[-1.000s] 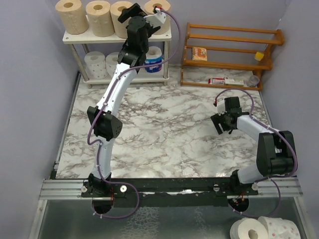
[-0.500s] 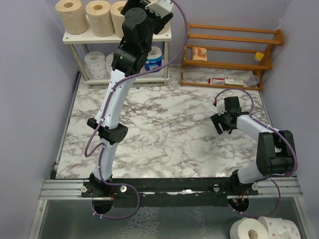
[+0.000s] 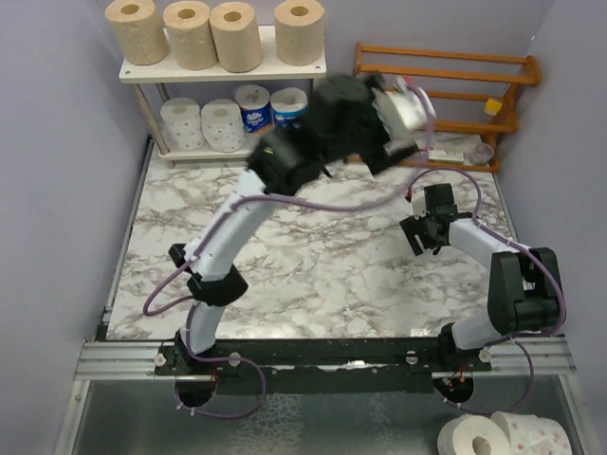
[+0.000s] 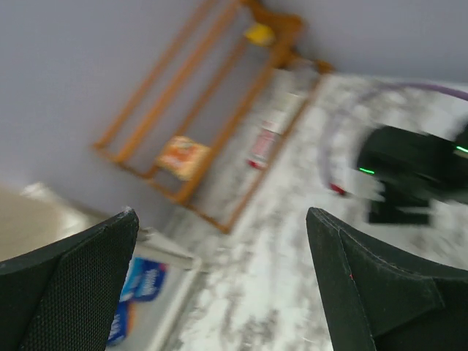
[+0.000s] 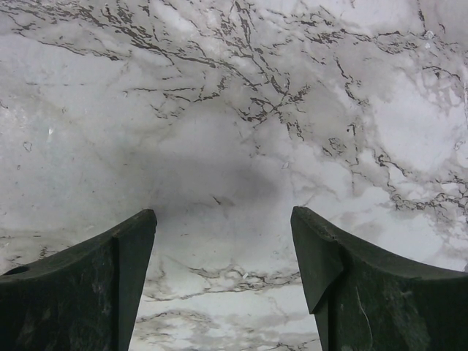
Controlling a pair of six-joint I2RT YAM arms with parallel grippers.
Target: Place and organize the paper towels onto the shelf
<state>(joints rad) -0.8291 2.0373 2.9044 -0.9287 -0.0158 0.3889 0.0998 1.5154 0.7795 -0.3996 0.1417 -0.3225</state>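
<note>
Top view: all eight paper towels (image 3: 234,36) are on the shelf (image 3: 223,73), four tan ones up top, two dotted and two blue-wrapped below. My left end effector (image 3: 406,106) is a blur over the wooden rack (image 3: 455,54), and my right end effector (image 3: 418,239) hangs low over the table (image 3: 313,256).

Left wrist: fingers wide apart, nothing between them.

Right wrist: fingers apart too, just bare marble.

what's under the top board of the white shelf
Two white dotted rolls and two blue-wrapped rolls stand on the lower board. The top board hides whatever lies farther back.
</note>
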